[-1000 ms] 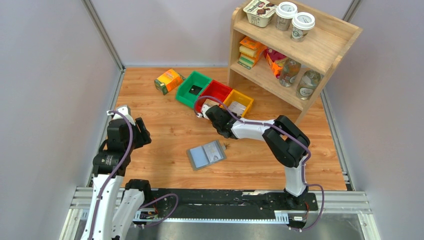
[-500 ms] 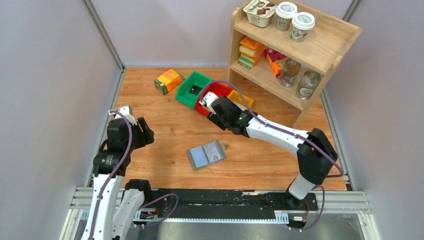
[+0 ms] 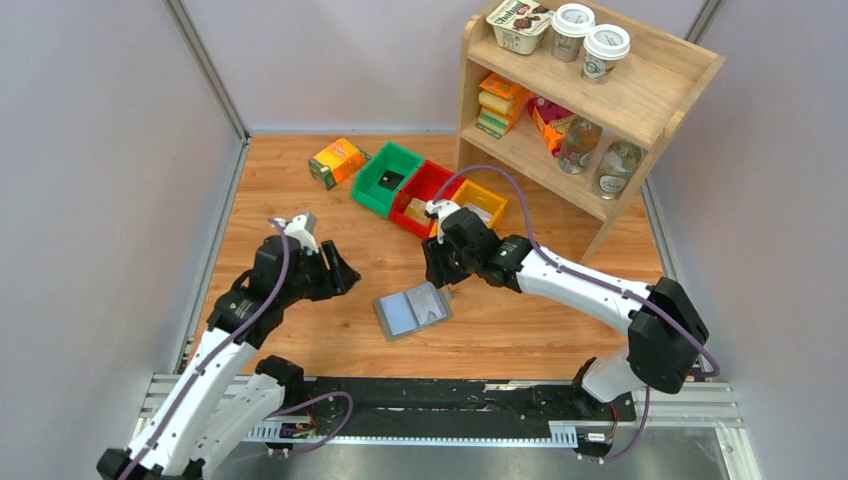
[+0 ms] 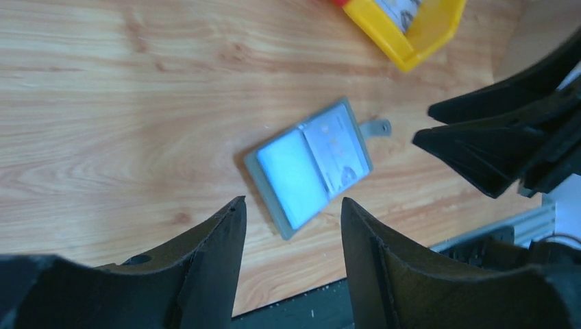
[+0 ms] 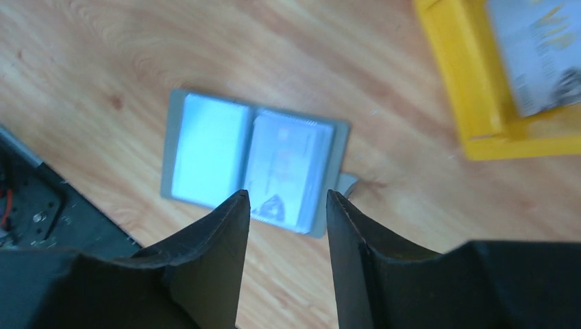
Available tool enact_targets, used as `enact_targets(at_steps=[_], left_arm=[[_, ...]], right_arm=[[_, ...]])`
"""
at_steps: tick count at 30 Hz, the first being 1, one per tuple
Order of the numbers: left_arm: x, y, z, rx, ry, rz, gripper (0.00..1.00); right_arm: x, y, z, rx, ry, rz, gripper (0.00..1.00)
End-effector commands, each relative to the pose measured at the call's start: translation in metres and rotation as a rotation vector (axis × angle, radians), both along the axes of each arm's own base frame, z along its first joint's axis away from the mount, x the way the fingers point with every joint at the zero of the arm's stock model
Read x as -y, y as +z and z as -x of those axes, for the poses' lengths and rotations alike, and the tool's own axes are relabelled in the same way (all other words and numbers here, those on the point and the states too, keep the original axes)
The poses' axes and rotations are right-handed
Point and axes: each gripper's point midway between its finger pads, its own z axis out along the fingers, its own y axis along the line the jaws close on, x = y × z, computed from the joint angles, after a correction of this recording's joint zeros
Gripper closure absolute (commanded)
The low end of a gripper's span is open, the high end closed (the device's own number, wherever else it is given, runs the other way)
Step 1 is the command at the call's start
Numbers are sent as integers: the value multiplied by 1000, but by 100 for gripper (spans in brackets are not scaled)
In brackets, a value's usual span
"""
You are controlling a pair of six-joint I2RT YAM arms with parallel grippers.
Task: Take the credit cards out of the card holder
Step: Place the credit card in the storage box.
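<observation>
Both arms have closed in over the grey bifold card holder [image 3: 412,310], which lies open. My left gripper [image 4: 291,205] and right gripper [image 5: 286,195] gape empty, and I judge a pale credit card [image 5: 284,168] still sits pocketed.

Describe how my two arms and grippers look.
The left arm and right arm have white shells, black joints and a purple cable looped alongside. The left gripper and right gripper are black, with two tapered, wedge-like fingers each.

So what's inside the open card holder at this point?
The card holder lies open: a pale printed card shows in the pocket nearer its snap tab; the other pocket looks blank. Any cards stacked behind are hidden.
</observation>
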Motion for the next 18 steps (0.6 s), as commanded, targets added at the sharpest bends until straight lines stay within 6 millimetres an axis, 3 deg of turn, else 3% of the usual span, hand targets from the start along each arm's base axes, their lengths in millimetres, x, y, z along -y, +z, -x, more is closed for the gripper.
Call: enact_targets(at_steps=[1, 6, 18], left_arm=[[35, -5, -8, -3, -32, 47, 40], [63, -31, -5, -84, -80, 27, 47], [85, -90, -1, -223, -110, 23, 60]], right_arm=[[-28, -5, 26, -167, -9, -190, 53], [-28, -30, 30, -224, -38, -171, 57], [-21, -82, 33, -307, -95, -82, 59]])
